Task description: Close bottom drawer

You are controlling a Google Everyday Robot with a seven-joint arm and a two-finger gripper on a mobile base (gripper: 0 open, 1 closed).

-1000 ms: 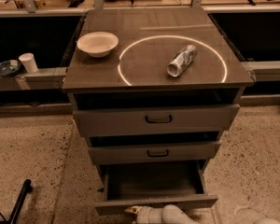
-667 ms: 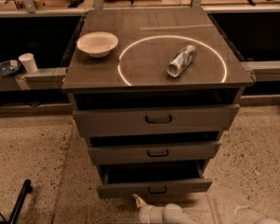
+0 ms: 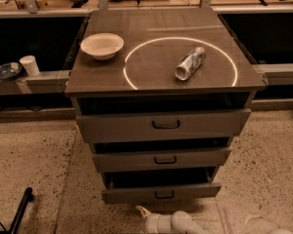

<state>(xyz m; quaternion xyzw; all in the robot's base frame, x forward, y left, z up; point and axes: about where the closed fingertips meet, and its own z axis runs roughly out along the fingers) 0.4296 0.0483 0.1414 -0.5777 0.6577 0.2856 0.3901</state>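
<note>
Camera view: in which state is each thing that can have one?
bottom drawer: a little open
middle drawer: a little open
top drawer: a little open
bowl: upright
can: on its side
cup: upright
gripper: low, in front of the bottom drawer

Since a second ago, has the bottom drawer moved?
Yes. The bottom drawer slid inward, its front now much nearer the front of the middle drawer, though not flush. The pincer sits low, just in front of it.
</note>
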